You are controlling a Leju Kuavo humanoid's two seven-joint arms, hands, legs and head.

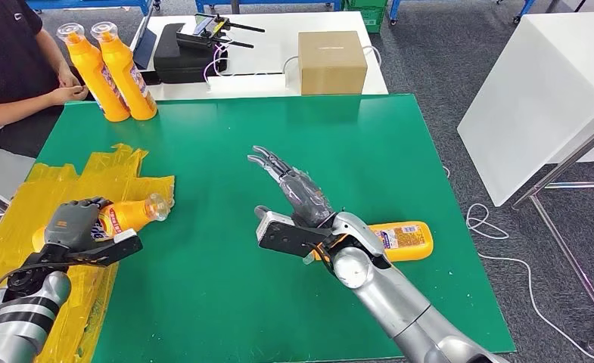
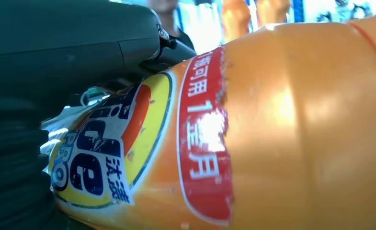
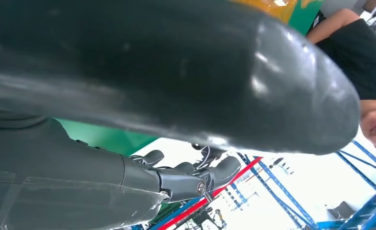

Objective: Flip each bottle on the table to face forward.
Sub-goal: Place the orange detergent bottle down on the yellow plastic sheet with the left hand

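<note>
We see a flat green worktop (image 1: 278, 302) with a smooth mat look. On its left side lies crinkly yellow plastic sheeting (image 1: 119, 170), shiny and full of folds.

Our left hand (image 1: 73, 221) is wrapped around an orange plastic bottle (image 1: 131, 214) that is held on its side above the yellow sheeting. The bottle has a clear cap (image 1: 157, 205) that points toward the middle of the worktop. In the left wrist view the bottle (image 2: 291, 134) looks smooth and glossy, and its label (image 2: 142, 153) is red, yellow and blue, with a torn edge.

Our right hand (image 1: 297, 189) is over the green worktop, with its dark fingers (image 1: 267, 160) stretched out and apart, holding nothing. In the right wrist view the thick grey thumb (image 3: 200, 81) is smooth and rounded.

A second orange bottle (image 1: 403, 240) lies on its side on the worktop just behind our right wrist. We can see a printed label on it.

Two more orange bottles (image 1: 116, 72) stand upright, side by side and touching, at the far left corner. Each has a clear cap on top. A person in a dark shirt (image 1: 13, 68) sits just beside them.

Past the green worktop, a white table holds a brown cardboard box (image 1: 331, 62), shaped like a cube, and a black case (image 1: 180, 53).
</note>
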